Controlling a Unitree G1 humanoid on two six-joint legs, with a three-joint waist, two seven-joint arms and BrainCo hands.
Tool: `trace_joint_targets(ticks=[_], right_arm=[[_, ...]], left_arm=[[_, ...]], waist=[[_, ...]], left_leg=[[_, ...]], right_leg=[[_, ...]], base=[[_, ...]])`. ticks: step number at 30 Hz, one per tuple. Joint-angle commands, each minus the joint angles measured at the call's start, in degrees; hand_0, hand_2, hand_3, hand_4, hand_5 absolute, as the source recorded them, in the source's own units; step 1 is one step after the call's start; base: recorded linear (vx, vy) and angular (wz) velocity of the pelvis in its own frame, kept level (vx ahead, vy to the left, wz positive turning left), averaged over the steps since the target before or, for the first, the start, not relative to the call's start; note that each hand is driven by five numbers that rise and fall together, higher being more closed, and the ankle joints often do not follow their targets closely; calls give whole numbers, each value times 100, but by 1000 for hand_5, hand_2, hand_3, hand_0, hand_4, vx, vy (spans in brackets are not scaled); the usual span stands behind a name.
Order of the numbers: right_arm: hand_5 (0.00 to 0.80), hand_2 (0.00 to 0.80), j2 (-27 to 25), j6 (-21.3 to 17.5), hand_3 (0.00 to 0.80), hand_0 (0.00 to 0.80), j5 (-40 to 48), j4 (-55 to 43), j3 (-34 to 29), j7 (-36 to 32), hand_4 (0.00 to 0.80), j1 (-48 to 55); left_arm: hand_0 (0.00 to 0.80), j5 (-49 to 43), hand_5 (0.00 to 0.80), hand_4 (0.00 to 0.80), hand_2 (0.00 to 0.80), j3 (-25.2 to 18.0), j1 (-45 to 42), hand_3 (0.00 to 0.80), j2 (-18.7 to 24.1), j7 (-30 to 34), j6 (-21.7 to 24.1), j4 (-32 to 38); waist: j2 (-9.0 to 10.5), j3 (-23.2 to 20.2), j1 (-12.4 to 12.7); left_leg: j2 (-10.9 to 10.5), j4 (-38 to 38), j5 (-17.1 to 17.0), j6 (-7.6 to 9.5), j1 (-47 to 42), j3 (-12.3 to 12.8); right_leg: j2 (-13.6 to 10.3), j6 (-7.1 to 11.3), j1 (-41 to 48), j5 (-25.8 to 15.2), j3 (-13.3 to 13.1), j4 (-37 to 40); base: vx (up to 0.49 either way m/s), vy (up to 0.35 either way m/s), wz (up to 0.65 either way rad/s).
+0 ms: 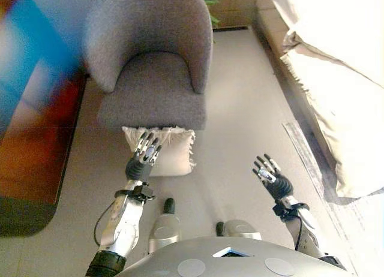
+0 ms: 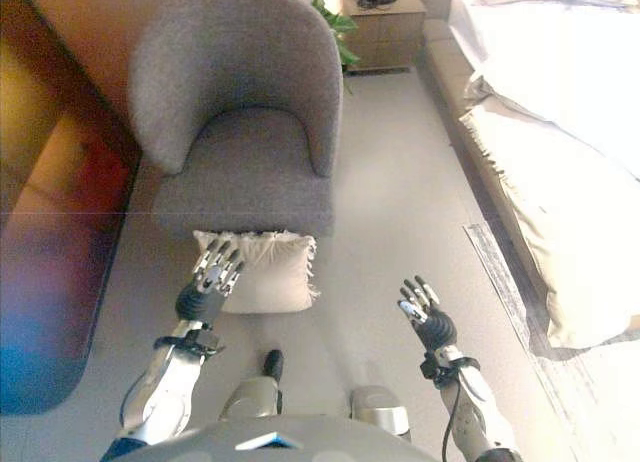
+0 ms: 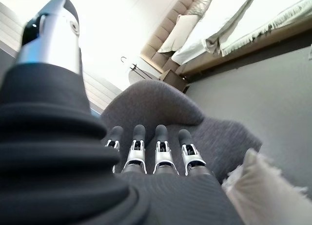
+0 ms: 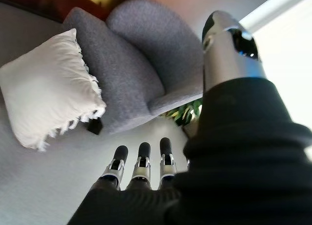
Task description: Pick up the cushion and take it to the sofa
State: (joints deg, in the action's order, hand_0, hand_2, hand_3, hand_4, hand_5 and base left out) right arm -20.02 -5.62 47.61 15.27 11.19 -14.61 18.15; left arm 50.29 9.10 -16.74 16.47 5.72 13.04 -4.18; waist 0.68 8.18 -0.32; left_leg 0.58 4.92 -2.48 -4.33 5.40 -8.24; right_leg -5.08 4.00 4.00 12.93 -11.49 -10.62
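Note:
A cream fringed cushion (image 1: 170, 150) lies on the floor, leaning against the front of a grey armchair (image 1: 153, 61). My left hand (image 1: 144, 157) hovers over the cushion's left part with its fingers straight, open and holding nothing. My right hand (image 1: 273, 177) is out to the right of the cushion, well apart from it, fingers spread and open. The right wrist view shows the cushion (image 4: 48, 105) and the armchair (image 4: 126, 69) past the fingers (image 4: 141, 161). In the left wrist view, a corner of the cushion (image 3: 265, 186) shows beside the fingers (image 3: 161, 149).
A bed with pale bedding (image 1: 336, 67) runs along the right. A dark reddish cabinet (image 1: 36, 133) stands on the left. A wooden bedside table (image 2: 380, 27) and a green plant (image 2: 340, 27) are behind the armchair. Grey floor (image 1: 246, 109) stretches between armchair and bed.

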Motion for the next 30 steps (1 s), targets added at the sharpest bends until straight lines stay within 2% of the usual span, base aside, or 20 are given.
trace_joint_targets(ticks=[1, 3, 5, 6, 9, 11, 12, 13, 15, 17, 18, 21, 23, 26, 30], right_arm=[[0, 0, 138, -174, 0, 0, -73, -386, -52, -51, 0, -372], [0, 0, 225, -74, 0, 0, 50, -507, -48, -3, 0, -380], [0, 0, 333, -87, 0, 0, 16, -577, -37, -37, 0, -285], [0, 0, 358, -107, 0, 0, -14, -562, -47, -27, 0, -270], [0, 0, 527, -191, 0, 0, -9, -553, -115, 55, 0, -223], [0, 0, 612, -290, 0, 0, -17, -574, -158, 52, 0, -188], [0, 0, 660, -320, 0, 0, -33, -624, -166, 84, 0, -152], [0, 0, 683, -329, 0, 0, -68, -660, -157, 120, 0, -126], [0, 0, 672, -287, 0, 0, -126, -785, -118, 180, 0, -39], [0, 0, 641, -245, 0, 0, -134, -845, -111, 156, 0, 35], [0, 0, 625, -238, 0, 0, -117, -855, -110, 138, 0, 42], [0, 0, 556, -264, 0, 0, -27, -772, -101, 28, 0, -28], [0, 0, 545, -318, 0, 0, 18, -636, -21, -8, 0, -181], [0, 0, 475, -277, 0, 0, 133, -530, 50, 0, 0, -369], [0, 0, 461, -173, 0, 0, 195, -553, 101, 45, 0, -382]], left_arm=[[0, 11, 0, 0, 0, -229, 101, 0, 186, 58, 101, 435], [0, 30, 0, 0, 0, -342, 200, 0, 265, 106, 34, 404], [0, -116, 0, 0, 0, -417, 169, 0, 318, 191, 36, 456], [0, -122, 0, 0, 0, -433, 150, 0, 332, 209, 32, 450], [0, -157, 0, 0, 0, -499, 133, 0, 373, 278, -109, 495], [0, -196, 0, 0, 0, -510, 116, 0, 390, 325, -159, 525], [0, -244, 0, 0, 0, -526, 88, 0, 377, 326, -193, 541], [0, -252, 0, 0, 0, -537, 78, 0, 356, 317, -218, 528], [0, -191, 0, 0, 0, -579, 8, 0, 335, 308, -263, 542], [0, -151, 0, 0, 0, -617, -50, 0, 318, 216, -311, 547], [0, -127, 0, 0, 0, -612, -55, 0, 326, 193, -302, 546], [0, -114, 0, 0, 0, -561, -11, 0, 361, 136, -196, 534], [0, -171, 0, 0, 0, -463, 24, 0, 357, 20, -87, 549], [0, -170, 0, 0, 0, -387, -16, 0, 359, -108, -26, 572], [0, -217, 0, 0, 0, -349, -100, 0, 343, -88, -19, 498]], waist=[[-31, 44, 134], [0, 22, 140], [30, -55, 174], [34, -73, 184], [84, -202, 272], [82, -250, 337], [32, -243, 358], [-10, -229, 359], [-77, -175, 354], [-78, -122, 320], [-64, -91, 303], [47, 21, 217], [183, 96, 166], [313, 136, 135], [394, 104, 81]], left_leg=[[426, -112, -90, -8, 431, 115], [310, 72, 29, 99, 455, 273], [154, 115, 140, 280, 398, 361], [118, 120, 159, 316, 385, 371], [-133, 155, 318, 548, 318, 460], [-278, 189, 448, 713, 257, 550], [-361, 204, 515, 797, 167, 570], [-424, 202, 551, 841, 78, 558], [-520, 207, 614, 894, -82, 554], [-573, 208, 672, 899, -221, 639], [-575, 194, 684, 883, -276, 660], [-545, 159, 800, 792, -457, 780], [-619, 155, 994, 765, -617, 754], [-731, 57, 1202, 772, -877, 642], [-819, -27, 1338, 830, -1171, 639]], right_leg=[[-203, 213, 416, -283, 576, 151], [-403, 335, 362, -406, 709, 0], [-600, 425, 230, -643, 850, -200], [-637, 435, 224, -689, 868, -218], [-984, 428, 165, -1279, 1038, -553], [-1267, 395, -47, -1753, 1208, -1234], [-1382, 336, -293, -1971, 1251, -1808], [-1416, 281, -527, -2056, 1231, -2179], [-1413, 194, -856, -2080, 1227, -2807], [-1367, 154, -1063, -2087, 1312, -2702], [-1318, 149, -1086, -2032, 1378, -2492], [-1085, 226, -1223, -1867, 1599, -1106], [-925, 421, -1363, -2006, 1689, -120], [-658, 628, -1500, -2248, 1803, 723], [-433, 679, -1619, -2439, 2031, 1027]], base=[[230, 300, -17], [225, 265, -13], [226, 240, -15], [215, 209, -11], [212, 220, -1], [165, 271, 0], [165, 315, -16], [175, 319, -28], [172, 261, -18], [171, 148, -6], [160, 26, -29], [157, -78, -32], [188, -114, -29], [239, -61, -25], [269, -15, 28]])
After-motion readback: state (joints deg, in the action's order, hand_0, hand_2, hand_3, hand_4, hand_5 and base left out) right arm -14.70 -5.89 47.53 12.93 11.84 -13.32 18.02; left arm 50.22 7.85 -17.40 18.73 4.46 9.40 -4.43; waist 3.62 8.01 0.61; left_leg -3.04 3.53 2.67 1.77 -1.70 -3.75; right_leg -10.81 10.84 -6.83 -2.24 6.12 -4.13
